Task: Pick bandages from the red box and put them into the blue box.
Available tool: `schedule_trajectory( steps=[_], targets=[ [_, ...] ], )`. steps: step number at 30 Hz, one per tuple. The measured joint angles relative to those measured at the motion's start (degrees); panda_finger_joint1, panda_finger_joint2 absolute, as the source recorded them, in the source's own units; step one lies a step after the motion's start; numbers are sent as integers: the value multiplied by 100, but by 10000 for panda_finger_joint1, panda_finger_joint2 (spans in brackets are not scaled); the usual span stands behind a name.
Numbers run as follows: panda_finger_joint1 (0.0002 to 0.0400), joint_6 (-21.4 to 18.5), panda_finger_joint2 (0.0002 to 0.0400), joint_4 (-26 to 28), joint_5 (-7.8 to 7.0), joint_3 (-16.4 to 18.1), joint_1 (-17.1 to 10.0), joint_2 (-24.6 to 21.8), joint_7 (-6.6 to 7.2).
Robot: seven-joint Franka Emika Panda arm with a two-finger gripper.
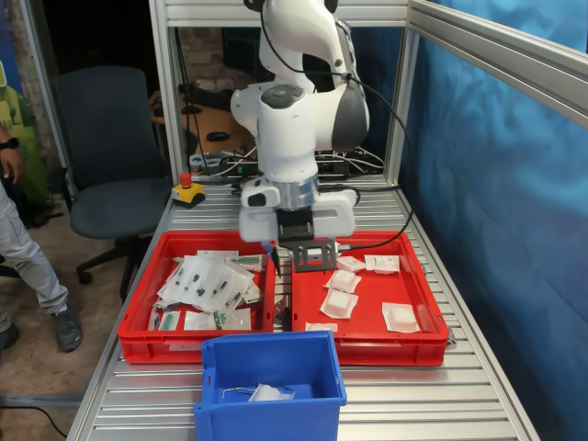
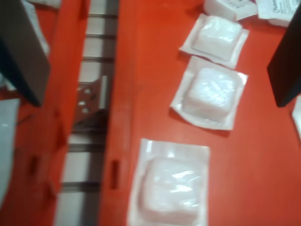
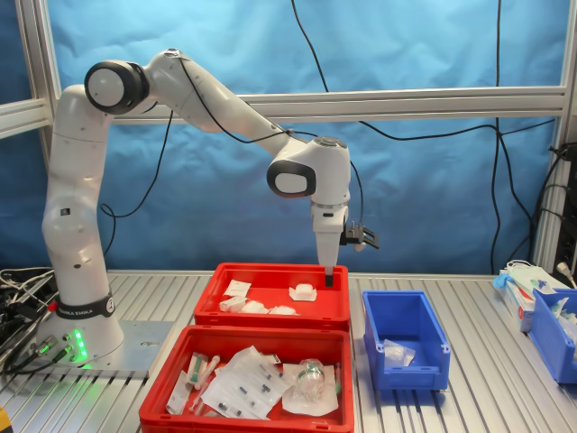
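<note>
End effector (image 1: 299,252) hangs low over the near-left part of the red box (image 1: 432,312) in the first exterior view, fingers (image 2: 23,52) spread wide in the wrist view, nothing held. It straddles the gap between the two red crates. Bandages (image 1: 339,304) lie flat on the red box floor — six white packets countable in the first exterior view, three (image 2: 211,96) fully in the wrist view. The second red crate (image 1: 138,312) sits just beside it on the first exterior view's left, with long clear packets (image 1: 207,280), too piled to count. One blue box (image 1: 276,404) stands on the tabletop (image 1: 413,404) near the crates, one white packet (image 1: 268,393) inside.
</note>
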Motion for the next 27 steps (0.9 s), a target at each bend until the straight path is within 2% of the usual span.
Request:
schedule_trajectory(
  steps=[7,11,12,13,19,27],
  targets=[
    [400,0,400,0,0,781,-416,1,0],
    [400,0,400,0,0,1368,-800,1,0],
    [400,0,400,0,0,1368,-800,1,0],
    [400,0,400,0,0,1542,-932,1,0],
    [400,1,400,0,0,2051,-1367,1,0],
    [400,1,400,0,-16,2573,-1905,1,0]
  ],
)
